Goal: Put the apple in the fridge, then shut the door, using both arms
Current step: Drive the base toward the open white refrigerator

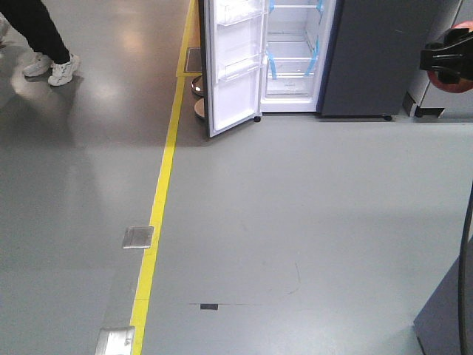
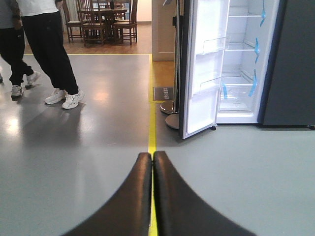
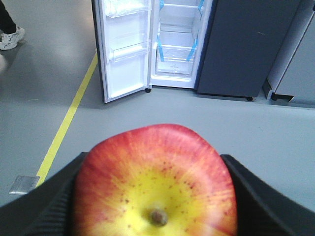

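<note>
Apple (image 3: 155, 179) sits pinched between the right fingers (image 3: 268, 196), well apart from the fridge (image 3: 246, 44) across bare floor (image 3: 197, 123), so a jolt on the way over could roll the round fruit out of that side grip. Left fingers (image 2: 140, 196) are pressed together and empty. With the door (image 3: 125, 59) jutting out at the opening's left, a wide approach could clip its edge or bins.

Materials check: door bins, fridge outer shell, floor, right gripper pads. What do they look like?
Door bins: clear glossy plastic, see-through to the white door.
Fridge shell: dark grey, matte, probably painted metal.
Floor: smooth grey coating, semi-gloss, shows reflections.
Right gripper pads holding the apple: black, finely ribbed, likely rubber or plastic.
</note>
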Tool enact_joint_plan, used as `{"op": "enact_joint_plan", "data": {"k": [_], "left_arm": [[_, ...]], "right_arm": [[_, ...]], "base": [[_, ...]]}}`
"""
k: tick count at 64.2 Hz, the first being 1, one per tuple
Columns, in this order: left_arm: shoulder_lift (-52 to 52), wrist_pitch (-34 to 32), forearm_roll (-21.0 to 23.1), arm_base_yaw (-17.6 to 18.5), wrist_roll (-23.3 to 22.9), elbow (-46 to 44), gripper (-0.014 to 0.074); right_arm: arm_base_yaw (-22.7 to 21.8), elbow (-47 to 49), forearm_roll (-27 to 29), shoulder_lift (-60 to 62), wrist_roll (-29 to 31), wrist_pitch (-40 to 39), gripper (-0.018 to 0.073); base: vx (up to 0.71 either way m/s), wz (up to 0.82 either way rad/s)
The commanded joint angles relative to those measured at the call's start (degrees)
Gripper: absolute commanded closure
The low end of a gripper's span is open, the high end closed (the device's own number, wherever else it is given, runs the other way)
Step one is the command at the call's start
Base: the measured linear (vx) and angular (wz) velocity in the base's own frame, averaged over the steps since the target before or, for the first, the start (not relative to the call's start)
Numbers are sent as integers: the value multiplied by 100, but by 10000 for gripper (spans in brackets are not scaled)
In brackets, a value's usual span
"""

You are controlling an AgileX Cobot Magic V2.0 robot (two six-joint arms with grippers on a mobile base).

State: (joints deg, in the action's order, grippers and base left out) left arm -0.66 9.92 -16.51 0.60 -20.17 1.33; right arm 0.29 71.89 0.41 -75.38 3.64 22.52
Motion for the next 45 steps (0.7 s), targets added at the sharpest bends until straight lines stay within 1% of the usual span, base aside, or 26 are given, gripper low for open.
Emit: {"op": "enact_joint_plan", "data": {"k": [1,45], "left_arm": [[-82,-421,3,4,-9,170,602],[-82,-421,3,4,-9,170,602]], "right_arm": [[-19,172,-5,186,40,-480,489],[-19,172,-5,186,40,-480,489]], "base": [[16,0],[17,2]]}}
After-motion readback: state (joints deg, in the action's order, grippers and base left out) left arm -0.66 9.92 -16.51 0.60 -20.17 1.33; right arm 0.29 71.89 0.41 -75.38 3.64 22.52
